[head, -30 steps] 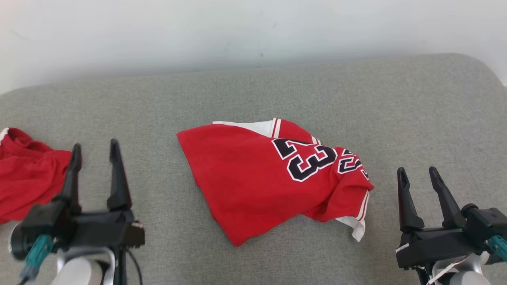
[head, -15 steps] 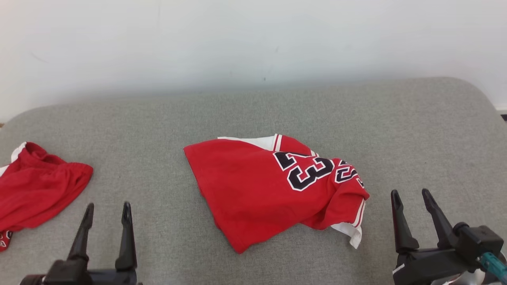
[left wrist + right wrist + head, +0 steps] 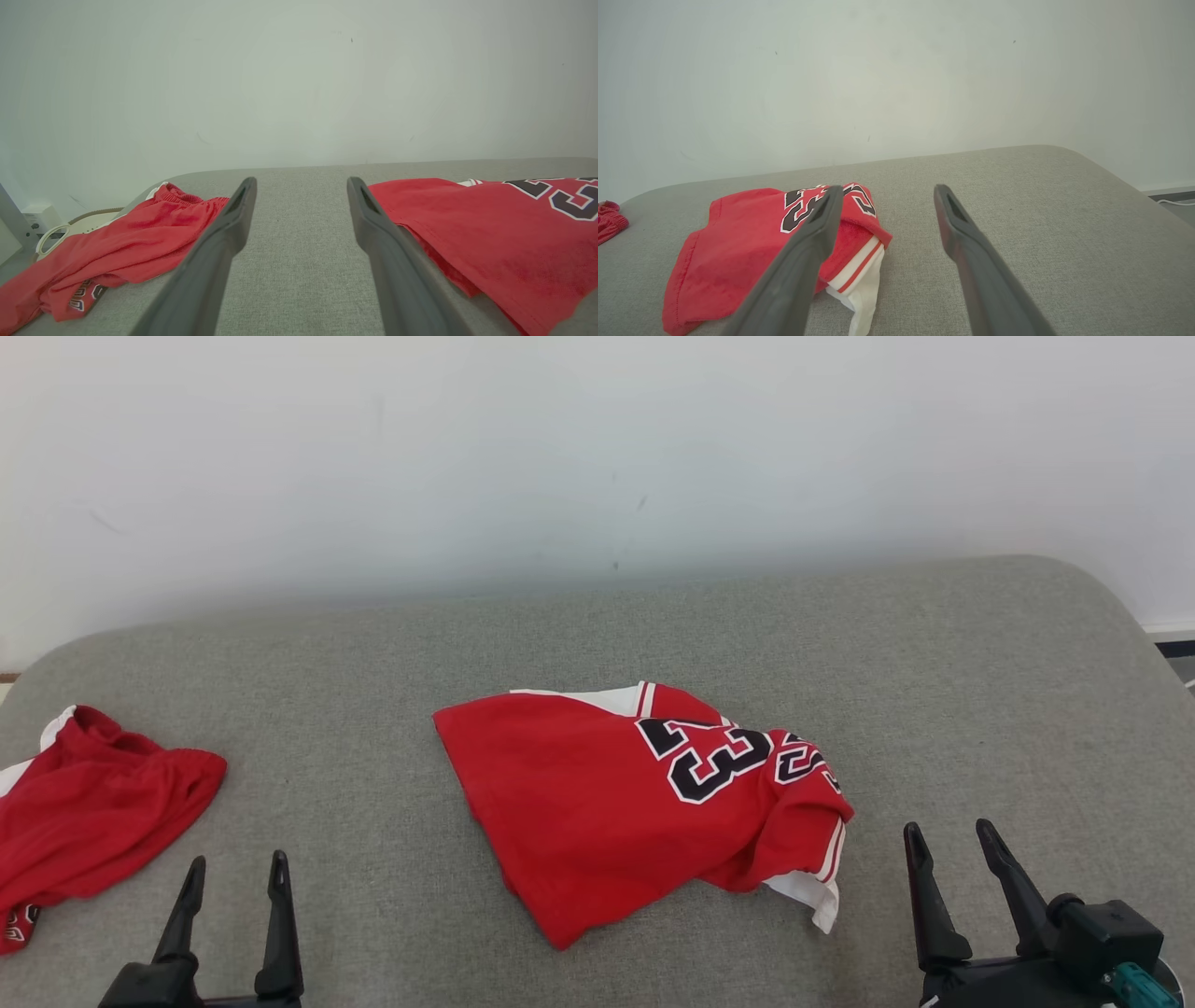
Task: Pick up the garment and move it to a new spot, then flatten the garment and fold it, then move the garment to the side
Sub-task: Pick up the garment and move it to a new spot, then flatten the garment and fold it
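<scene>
The red jersey (image 3: 607, 803) lies crumpled near the middle of the grey cushion (image 3: 980, 691), partly doubled over on itself and touched by neither arm. Across its right half runs a black number 23 (image 3: 709, 761) outlined in white, sitting tilted in the head view. Just right of it, on a fold, a second number (image 3: 801, 761) in the same style is creased so that it looks like 23 again but cannot be read in full. The jersey's white hem (image 3: 814, 901), edged with red stripes, sticks out at its near right corner. The left gripper (image 3: 235, 873) hovers off the jersey's near left, well apart from it, its two dark fingers spread with bare cushion between them. The right gripper (image 3: 948, 835) sits off the jersey's near right, near the white hem but not touching it, its jaws likewise standing apart and holding nothing. Far to the jersey's left, at the cushion's edge, lie bunched red shorts (image 3: 93, 812). Small black-and-white lettering (image 3: 86, 294) on their near end is too creased to read. Behind the jersey, a plain pale wall (image 3: 597, 448) rises beyond the cushion's far edge.
</scene>
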`<state>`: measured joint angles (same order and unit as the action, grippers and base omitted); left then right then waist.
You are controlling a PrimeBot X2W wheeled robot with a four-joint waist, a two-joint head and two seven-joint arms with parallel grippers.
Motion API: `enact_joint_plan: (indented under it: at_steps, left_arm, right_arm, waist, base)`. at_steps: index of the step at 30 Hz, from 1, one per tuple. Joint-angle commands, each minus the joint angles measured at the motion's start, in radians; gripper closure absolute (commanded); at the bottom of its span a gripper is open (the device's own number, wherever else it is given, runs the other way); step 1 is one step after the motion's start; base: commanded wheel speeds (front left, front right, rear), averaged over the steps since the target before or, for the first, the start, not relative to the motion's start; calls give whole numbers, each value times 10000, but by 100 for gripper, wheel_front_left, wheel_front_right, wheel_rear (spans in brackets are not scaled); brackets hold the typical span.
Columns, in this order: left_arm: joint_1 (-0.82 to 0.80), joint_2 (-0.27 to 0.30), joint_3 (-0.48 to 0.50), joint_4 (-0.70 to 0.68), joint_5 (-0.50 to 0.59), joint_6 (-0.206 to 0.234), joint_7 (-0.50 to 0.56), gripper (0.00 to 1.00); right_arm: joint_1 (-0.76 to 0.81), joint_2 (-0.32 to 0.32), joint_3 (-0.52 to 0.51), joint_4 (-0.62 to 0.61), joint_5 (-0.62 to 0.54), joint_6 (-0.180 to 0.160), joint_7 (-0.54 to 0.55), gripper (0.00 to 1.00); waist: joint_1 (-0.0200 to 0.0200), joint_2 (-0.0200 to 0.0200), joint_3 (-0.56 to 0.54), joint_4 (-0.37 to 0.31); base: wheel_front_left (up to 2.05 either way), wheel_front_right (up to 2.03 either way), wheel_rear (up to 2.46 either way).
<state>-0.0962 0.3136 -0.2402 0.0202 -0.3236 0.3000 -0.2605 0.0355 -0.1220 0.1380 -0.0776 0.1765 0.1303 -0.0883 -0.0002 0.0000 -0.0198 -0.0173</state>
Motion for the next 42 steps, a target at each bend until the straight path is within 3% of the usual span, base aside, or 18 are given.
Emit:
enact_joint_plan:
  at_steps: [1, 11, 22, 31, 42]
  left_arm:
    - [110, -35, 113, 61, -82, -50, -23, 0]
    - [37, -195, 126, 345, -265, -585, -23, 0]
    - [-228, -271, 36, 612, -277, -688, -24, 0]
    - [-550, -433, -175, 735, -203, -793, -16, 0]
    - [-1267, -1154, -492, 944, 39, -1014, -21, 0]
  right_arm:
    - [116, 22, 7, -63, -36, 8, 5, 0]
    - [269, 63, 54, -183, -114, 8, 80, 0]
    - [273, 34, 86, -182, -157, 8, 109, 0]
    - [304, -171, 281, 59, -175, 6, 221, 0]
    - [108, -686, 903, 1096, -184, 8, 312, 0]
  waist:
    - [2, 0, -37, -21]
    - [2, 0, -82, 14]
    - [2, 0, -38, 116]
    - [2, 0, 170, 592]
    - [2, 0, 692, 1371]
  base:
    - [0, 0, 0]
    - [0, 0, 0]
    - [0, 0, 0]
    - [0, 0, 0]
    - [0, 0, 0]
